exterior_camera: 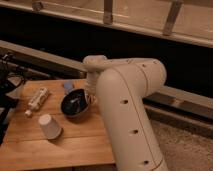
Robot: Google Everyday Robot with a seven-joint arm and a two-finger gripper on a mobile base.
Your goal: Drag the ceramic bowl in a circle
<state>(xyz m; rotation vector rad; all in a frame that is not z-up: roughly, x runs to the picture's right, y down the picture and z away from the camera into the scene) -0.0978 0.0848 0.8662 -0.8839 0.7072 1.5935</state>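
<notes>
The ceramic bowl (75, 104) is round, shallow and glossy black with pale glints inside. It sits on the wooden table (75, 142), near its middle. My white arm (125, 100) comes down from the right and reaches over the bowl's right rim. The gripper (89, 98) is at that right rim, mostly hidden behind the arm's wrist.
A white upturned paper cup (50, 126) stands in front and to the left of the bowl. A white bottle-like object (37, 99) lies at the table's left. A small blue thing (68, 86) lies just behind the bowl. Dark equipment (7, 85) stands at the far left.
</notes>
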